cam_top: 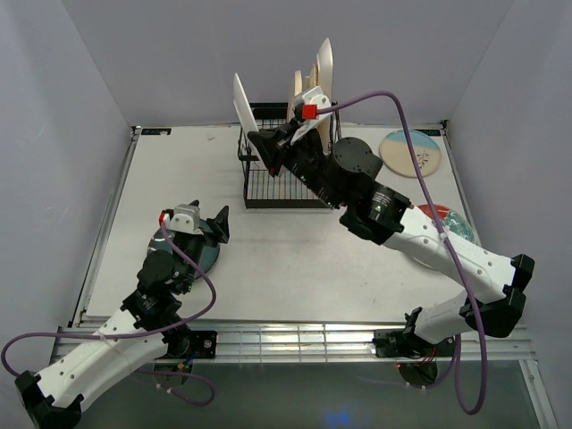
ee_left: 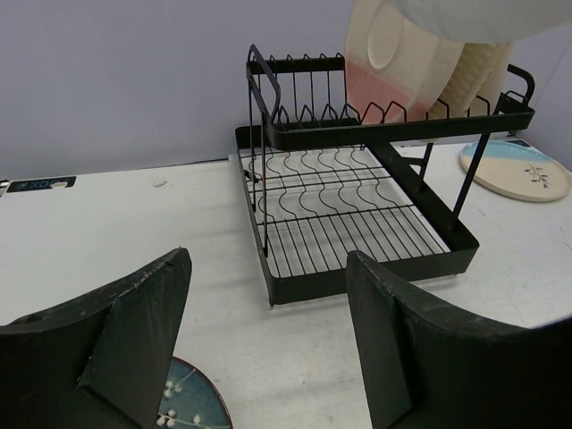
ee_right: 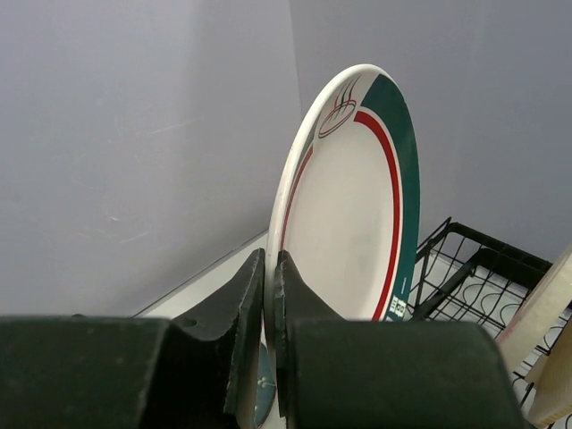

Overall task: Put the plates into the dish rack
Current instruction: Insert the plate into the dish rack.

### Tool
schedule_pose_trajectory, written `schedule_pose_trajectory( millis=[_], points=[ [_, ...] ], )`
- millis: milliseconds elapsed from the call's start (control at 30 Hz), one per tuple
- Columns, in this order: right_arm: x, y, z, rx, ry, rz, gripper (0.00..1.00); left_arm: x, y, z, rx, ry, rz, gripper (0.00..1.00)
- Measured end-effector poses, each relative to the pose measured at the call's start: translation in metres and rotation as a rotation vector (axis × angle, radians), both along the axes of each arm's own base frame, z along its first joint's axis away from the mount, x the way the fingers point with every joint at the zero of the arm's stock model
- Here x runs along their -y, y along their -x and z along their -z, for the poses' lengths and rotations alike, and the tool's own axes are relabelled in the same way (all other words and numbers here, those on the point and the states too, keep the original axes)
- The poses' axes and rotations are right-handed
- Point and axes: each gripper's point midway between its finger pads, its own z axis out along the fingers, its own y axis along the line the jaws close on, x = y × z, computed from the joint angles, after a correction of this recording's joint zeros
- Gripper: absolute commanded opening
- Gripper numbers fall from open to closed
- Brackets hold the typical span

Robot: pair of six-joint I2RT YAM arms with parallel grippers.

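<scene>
Plate [ee_right: 353, 206] clamped in right tool [ee_right: 271, 277].

Desk [cam_top: 295, 259]: white, matt, flat, metal-edged on the left side.
Walls [cam_top: 179, 54]: plain pale grey, closing in left, far and right sides.
Label [ee_left: 36, 185]: dark strip, pale print unreadable, flat at far left edge of desk.
Scrap [ee_left: 159, 181]: small, white, on desk near label, close to far wall.
Rail [cam_top: 295, 338]: ribbed aluminium, along near edge of desk.

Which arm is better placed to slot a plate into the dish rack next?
Right. The right pincer grips the teal-red-rimmed plate upright by the dish rack; the left pincer hangs open over the dark teal plate.
</scene>
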Motion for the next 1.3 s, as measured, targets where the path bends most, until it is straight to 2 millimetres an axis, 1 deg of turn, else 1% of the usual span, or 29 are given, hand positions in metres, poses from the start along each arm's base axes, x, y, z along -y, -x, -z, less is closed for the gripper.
schedule_pose_trajectory(
  millis=[233, 367, 533, 733, 967, 1100, 1300],
  points=[
    [0.0, -0.045, 0.018, -0.047, -0.013, 0.035, 0.08, -0.001, 0.001, -0.002, 0.006, 0.002, 0.0, 0.8],
    [0.003, -0.064, 0.022, -0.057, -0.042, 0.052, 0.08, -0.001, 0.001, -0.002, 0.008, -0.001, 0.002, 0.8],
    [0.011, -0.08, 0.02, -0.047, -0.125, 0.075, 0.08, -0.001, 0.001, -0.002, 0.009, -0.001, 0.003, 0.8],
    [0.021, -0.099, 0.038, -0.062, -0.174, 0.121, 0.08, -0.001, 0.002, -0.004, 0.014, 0.003, 0.005, 0.8],
    [0.03, -0.115, 0.04, -0.045, -0.235, 0.167, 0.08, -0.001, 0.003, -0.004, 0.016, 0.003, 0.009, 0.8],
    [0.031, -0.125, 0.043, -0.044, -0.258, 0.185, 0.08, -0.001, 0.003, -0.004, 0.017, 0.004, 0.01, 0.81],
    [0.032, -0.136, 0.063, -0.062, -0.265, 0.225, 0.08, -0.001, 0.003, -0.004, 0.017, 0.004, 0.01, 0.8]
  ],
)
